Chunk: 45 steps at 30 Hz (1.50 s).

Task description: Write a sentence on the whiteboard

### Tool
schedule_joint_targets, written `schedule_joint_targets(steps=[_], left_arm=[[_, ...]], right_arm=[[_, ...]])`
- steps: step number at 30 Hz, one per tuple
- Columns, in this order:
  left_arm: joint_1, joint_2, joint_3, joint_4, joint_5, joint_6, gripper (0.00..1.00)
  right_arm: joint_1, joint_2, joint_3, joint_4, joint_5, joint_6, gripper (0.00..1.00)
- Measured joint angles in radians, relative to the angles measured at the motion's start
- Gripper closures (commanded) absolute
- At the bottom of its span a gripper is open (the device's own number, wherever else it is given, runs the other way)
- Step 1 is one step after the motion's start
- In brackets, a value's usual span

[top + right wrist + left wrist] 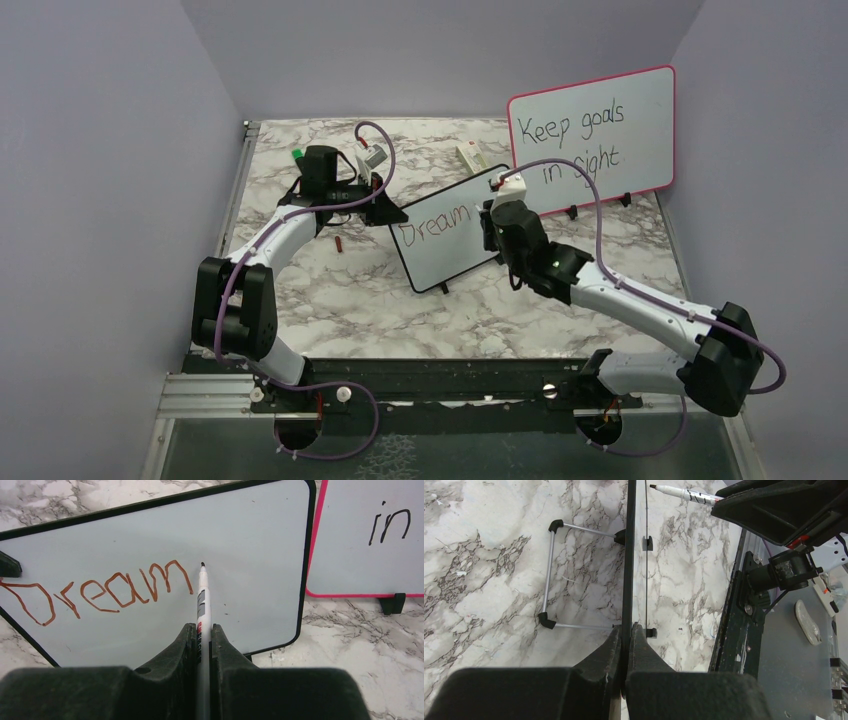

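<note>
Marble table (330, 300): left gripper (626, 630) clamps the whiteboard (250, 555), right gripper (202, 632) pinches a marker (202, 592) beside red "Dream" (100, 592).

Closed in on three sides by plain lilac walls: left wall (100, 150), far wall (440, 50), right wall (770, 150). Floored with a white marble-patterned tabletop (400, 320), veined in grey and edged along the left by a pale metal strip (238, 170). Bounded on the near side by a black rail (450, 378) running left to right, a ribbed aluminium profile (200, 400) at its left end, a dark speckled plate (450, 455) nearer still. Lit evenly from above, with faint, soft shadows.
</note>
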Motion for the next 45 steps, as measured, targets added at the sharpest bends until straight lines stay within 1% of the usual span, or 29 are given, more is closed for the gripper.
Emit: schedule_joint_targets(steps=[15, 45], left_arm=[[0.000, 0.000, 0.000, -0.002, 0.000, 0.003, 1.00], [0.000, 0.003, 0.006, -0.011, -0.002, 0.007, 1.00]], right_arm=[[-0.019, 0.032, 0.000, 0.037, -0.017, -0.010, 0.99], [-0.021, 0.033, 0.000, 0.068, -0.077, -0.036, 0.99]])
